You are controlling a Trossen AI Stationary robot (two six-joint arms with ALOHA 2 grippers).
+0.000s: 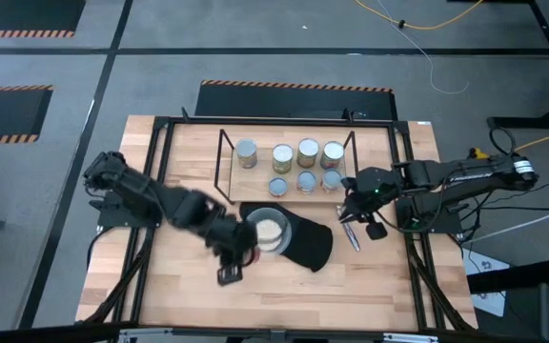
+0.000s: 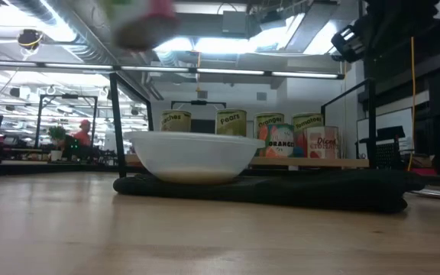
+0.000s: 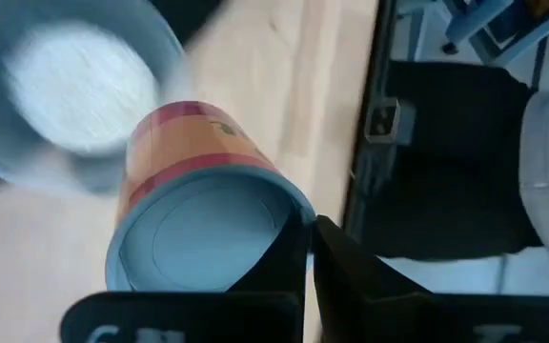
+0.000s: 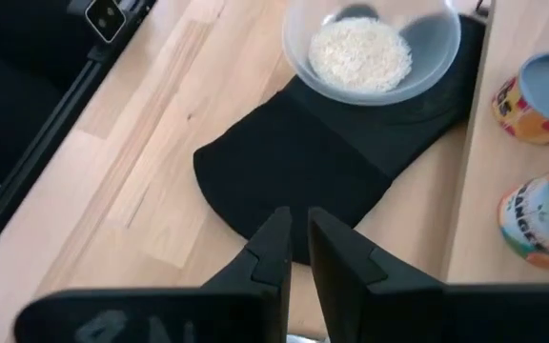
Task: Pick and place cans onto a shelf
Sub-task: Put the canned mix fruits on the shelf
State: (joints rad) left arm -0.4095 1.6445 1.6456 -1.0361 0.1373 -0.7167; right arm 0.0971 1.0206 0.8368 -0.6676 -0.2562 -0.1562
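Count of the table: cans (image 1: 308, 150), shelf (image 1: 227, 160), bowl (image 1: 268, 231), mat (image 1: 315, 250), arms.

Cans came to eight. From above, seven stood on the one black-rod shelf, four in the far row and three in the near row. The eighth, a red-and-orange-labelled can (image 3: 198, 214), showed clearly only in the left wrist view. From table height just six of the shelf cans could be counted, the rest hidden behind the bowl. One clear bowl of pale grains, on one black mat. Two dark arms, each with one gripper: left gripper (image 3: 311, 233) and right gripper (image 4: 294, 224), two fingers apiece. One person in red (image 2: 85, 131) was in the room behind.
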